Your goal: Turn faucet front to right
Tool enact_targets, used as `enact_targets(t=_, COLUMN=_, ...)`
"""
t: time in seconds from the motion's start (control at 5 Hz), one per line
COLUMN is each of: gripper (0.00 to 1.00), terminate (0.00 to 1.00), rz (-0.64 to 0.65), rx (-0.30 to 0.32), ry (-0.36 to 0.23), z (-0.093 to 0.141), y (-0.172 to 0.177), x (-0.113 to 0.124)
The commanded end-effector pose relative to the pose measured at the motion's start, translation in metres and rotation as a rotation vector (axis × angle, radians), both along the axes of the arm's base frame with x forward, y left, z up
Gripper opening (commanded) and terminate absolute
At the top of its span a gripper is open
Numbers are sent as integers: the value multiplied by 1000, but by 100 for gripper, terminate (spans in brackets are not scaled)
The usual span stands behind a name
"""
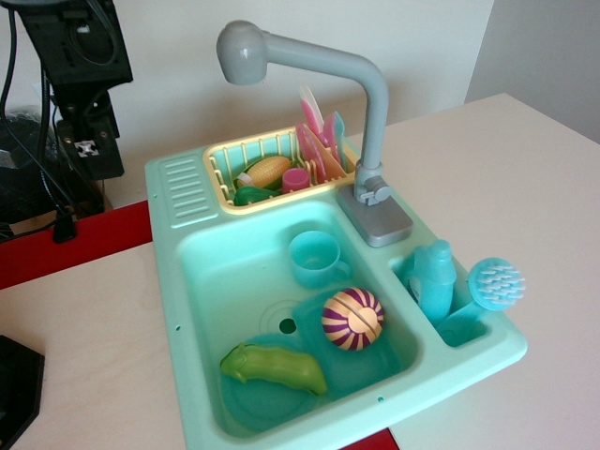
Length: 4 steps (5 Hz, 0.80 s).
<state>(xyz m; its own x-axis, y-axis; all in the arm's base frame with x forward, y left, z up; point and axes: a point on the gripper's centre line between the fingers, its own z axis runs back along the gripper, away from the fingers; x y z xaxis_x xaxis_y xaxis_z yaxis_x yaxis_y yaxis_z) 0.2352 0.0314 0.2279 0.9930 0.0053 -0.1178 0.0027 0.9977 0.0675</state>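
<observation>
Faucet [373, 112] head over dish rack [225, 178], behind sink basin [197, 272]. Push spout sideways near head, steady, low force. Gripper not visible; state unknown.

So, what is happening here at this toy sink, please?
Nothing is being handled at this moment. The robot arm stands at the back left, away from the sink, and its gripper is not clearly in view. The grey faucet stands on its base at the sink's back edge, untouched, its head reaching over the yellow dish rack. In the basin lie a cup, a striped ball and a green vegetable.
</observation>
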Motion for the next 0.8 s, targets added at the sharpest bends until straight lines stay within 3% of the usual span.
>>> enact_targets(t=0.0, gripper=100, terminate=0, rz=0, rx=0, ry=0, z=0, y=0, x=0)
enact_targets(t=0.6, gripper=100, terminate=0, rz=84, rx=-6, ry=-19, z=1, y=31, x=52)
